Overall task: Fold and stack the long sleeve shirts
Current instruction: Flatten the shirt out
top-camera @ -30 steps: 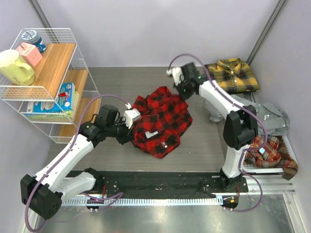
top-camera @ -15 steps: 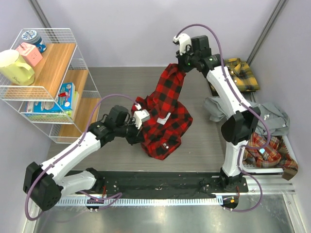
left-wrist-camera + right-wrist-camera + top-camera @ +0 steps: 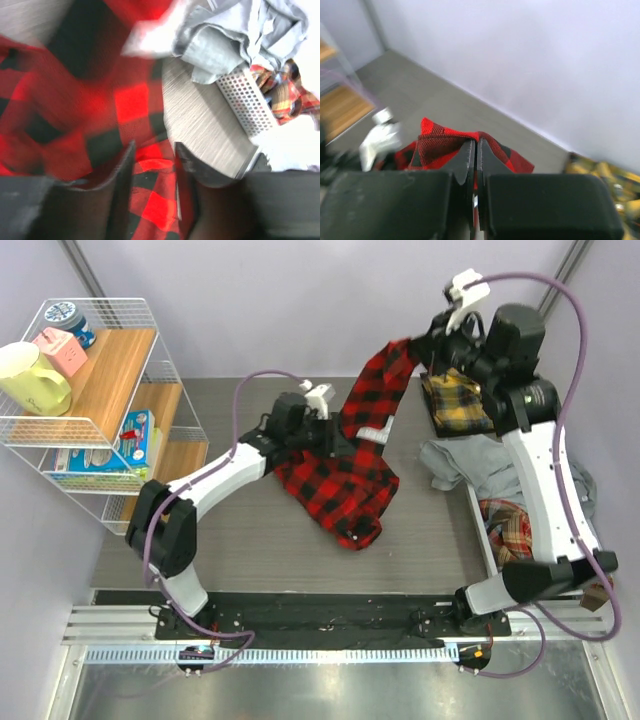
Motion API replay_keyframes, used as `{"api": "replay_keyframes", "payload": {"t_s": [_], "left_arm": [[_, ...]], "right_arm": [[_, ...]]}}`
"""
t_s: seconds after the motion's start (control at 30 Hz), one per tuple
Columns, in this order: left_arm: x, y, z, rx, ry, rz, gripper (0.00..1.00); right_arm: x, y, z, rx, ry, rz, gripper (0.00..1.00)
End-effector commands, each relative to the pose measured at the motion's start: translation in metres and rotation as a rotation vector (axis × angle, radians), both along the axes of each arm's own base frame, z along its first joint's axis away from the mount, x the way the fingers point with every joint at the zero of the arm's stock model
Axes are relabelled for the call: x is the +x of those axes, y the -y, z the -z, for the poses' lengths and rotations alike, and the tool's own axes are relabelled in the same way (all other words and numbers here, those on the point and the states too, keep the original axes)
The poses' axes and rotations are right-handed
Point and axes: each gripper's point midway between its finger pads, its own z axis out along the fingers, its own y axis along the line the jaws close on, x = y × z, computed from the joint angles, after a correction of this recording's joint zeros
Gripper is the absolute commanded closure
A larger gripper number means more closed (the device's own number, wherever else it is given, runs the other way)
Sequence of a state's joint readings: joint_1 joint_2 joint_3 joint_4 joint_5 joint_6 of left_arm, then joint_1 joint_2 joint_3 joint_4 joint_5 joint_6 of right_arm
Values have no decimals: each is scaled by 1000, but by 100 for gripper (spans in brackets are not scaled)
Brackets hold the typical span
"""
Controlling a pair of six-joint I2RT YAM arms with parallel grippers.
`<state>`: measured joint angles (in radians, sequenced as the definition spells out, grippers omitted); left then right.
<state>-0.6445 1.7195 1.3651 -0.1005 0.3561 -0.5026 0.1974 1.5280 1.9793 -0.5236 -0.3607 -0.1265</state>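
The right gripper (image 3: 475,145) is pressed together on a fold of the red-and-black check shirt (image 3: 440,142), held high above the table's far right part. From its fingertips the shirt hangs down and toward the left arm, its lower part heaped on the grey wood-grain table (image 3: 240,530). Directly beneath this pincer lies the yellow-and-black plaid shirt (image 3: 458,405). Nearer the arm's base lies the grey shirt (image 3: 470,460), then the orange-brown plaid shirt (image 3: 510,525) in a white perforated basket (image 3: 245,100) at the table's right edge. Behind the pincer rises the lilac back wall (image 3: 300,300).

The left gripper (image 3: 152,165) hovers over the heaped check cloth, fingers a little apart. Whether cloth is caught between them cannot be told. Bare table stretches from it back toward its base and the near edge. Out to its left a wire shelf (image 3: 100,390) stands against the side wall.
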Motion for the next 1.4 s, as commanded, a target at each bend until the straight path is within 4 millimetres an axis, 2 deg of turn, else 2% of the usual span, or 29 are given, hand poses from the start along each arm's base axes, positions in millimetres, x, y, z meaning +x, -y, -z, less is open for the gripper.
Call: {"api": "replay_keyframes", "payload": {"t_s": [0.0,0.03,0.07,0.1,0.13,0.17,0.23,0.27,0.3,0.37,0.43,0.47,0.5,0.53,0.57,0.6,0.63,0.7,0.73,0.8,0.9,1.03,1.2,1.3,1.37], "left_arm": [[-18,-46,-11,-96,-63,112,55],[-35,-67,-24,-94,-44,120,53],[-26,-101,-13,-70,-54,50,50],[-32,-121,3,-24,-37,47,48],[-34,-141,-1,1,-12,14,47],[-32,-166,7,43,-36,-37,45],[-33,-187,3,101,6,-55,44],[-36,-195,6,121,-11,-70,44],[-36,-198,3,145,21,-56,43],[-40,-203,-1,167,36,-59,41],[-42,-206,-2,188,60,-49,41],[-43,-207,-2,195,65,-49,41],[-46,-207,-2,198,61,-36,41],[-47,-207,-3,210,77,-15,41],[-48,-208,-1,216,67,-10,41],[-50,-210,0,225,52,-16,41],[-50,-211,0,242,73,-2,40],[-51,-212,1,258,93,19,40],[-52,-211,2,256,98,37,39],[-54,-209,2,265,131,88,38],[-55,-207,6,289,135,179,38],[-57,-204,8,298,104,248,39],[-60,-207,11,317,108,277,39],[-61,-210,14,332,109,271,38],[-64,-210,17,333,103,280,38]], "right_arm": [[-49,-44,51,49,-156,-227,99],[-59,-54,57,54,-176,-268,99],[-70,-66,71,78,-228,-304,99],[-90,-92,76,100,-263,-388,99],[-107,-108,81,127,-299,-474,99],[-124,-124,95,179,-376,-529,99],[-168,-156,114,203,-476,-694,99],[-186,-163,138,183,-533,-728,99],[-217,-180,152,124,-537,-823,99],[-255,-189,182,49,-587,-936,99],[-296,-199,193,-28,-571,-1067,97],[-308,-202,200,-57,-586,-1098,88],[-308,-205,214,-147,-509,-1149,73],[-319,-197,230,-227,-557,-1170,45],[-305,-197,233,-289,-519,-1116,36],[-294,-195,238,-323,-517,-1060,33],[-266,-185,243,-317,-538,-963,29],[-236,-171,253,-239,-607,-864,25],[-217,-167,262,-197,-648,-789,25],[-182,-145,291,-198,-712,-622,27],[-151,-135,324,-231,-755,-484,33],[-123,-135,354,-246,-777,-400,36],[-104,-120,399,-344,-784,-319,36],[-103,-116,417,-381,-795,-314,36],[-106,-120,422,-375,-819,-338,36]]}}
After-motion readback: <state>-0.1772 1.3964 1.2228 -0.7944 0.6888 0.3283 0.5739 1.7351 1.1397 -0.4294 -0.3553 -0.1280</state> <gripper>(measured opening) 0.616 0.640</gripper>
